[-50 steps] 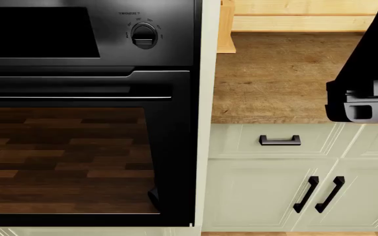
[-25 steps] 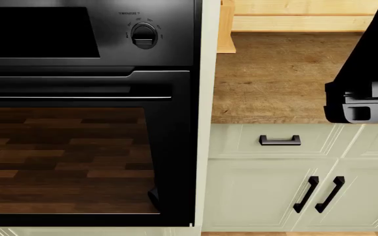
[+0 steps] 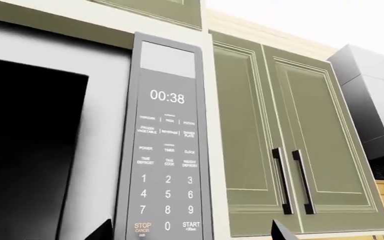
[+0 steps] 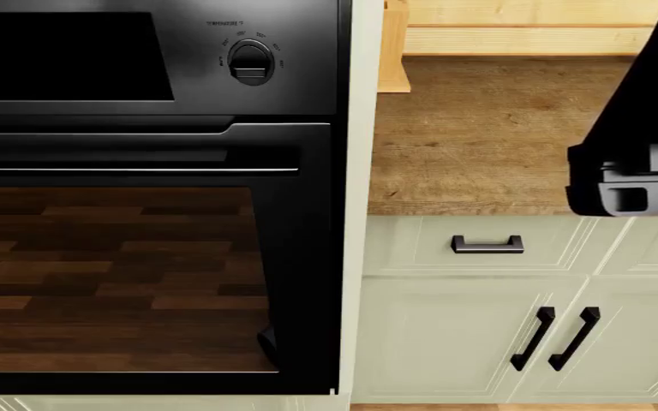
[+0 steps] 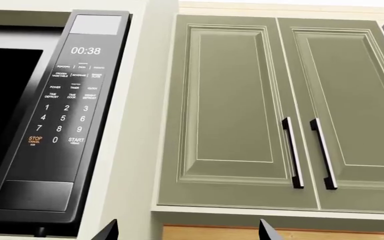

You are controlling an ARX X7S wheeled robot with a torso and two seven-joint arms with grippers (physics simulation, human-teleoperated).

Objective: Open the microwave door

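The grey microwave with its dark window and tall keypad panel (image 5: pixel 58 115) sits built into the pale surround above the head camera's field, its clock reading 00:38, and its door looks closed flush in both wrist views, so the opening itself is judged not yet begun. No door handle is visible in either wrist view; a blank rectangular pad (image 5: pixel 35 195) below the number keys may be the door release, though that is only a guess. To the side of the keypad stand two sage-green panelled cabinet doors (image 5: pixel 292 115) with slim dark bar handles. The left gripper (image 3: pixel 190 231) shows only two dark fingertips at the frame's lower edge, set wide apart with nothing between them, aimed near the STOP and START keys. The right gripper (image 5: pixel 188 229) likewise shows two separated tips, holding nothing, pointed at the surround just beside the microwave's lower corner. Neither touches the appliance as far as can be told. In the head view a black wall oven (image 4: pixel 146 197), a wooden countertop (image 4: pixel 478 137) and a dark arm segment (image 4: pixel 637 163) at its right edge appear. What remains is the whole approach, contact and pull.
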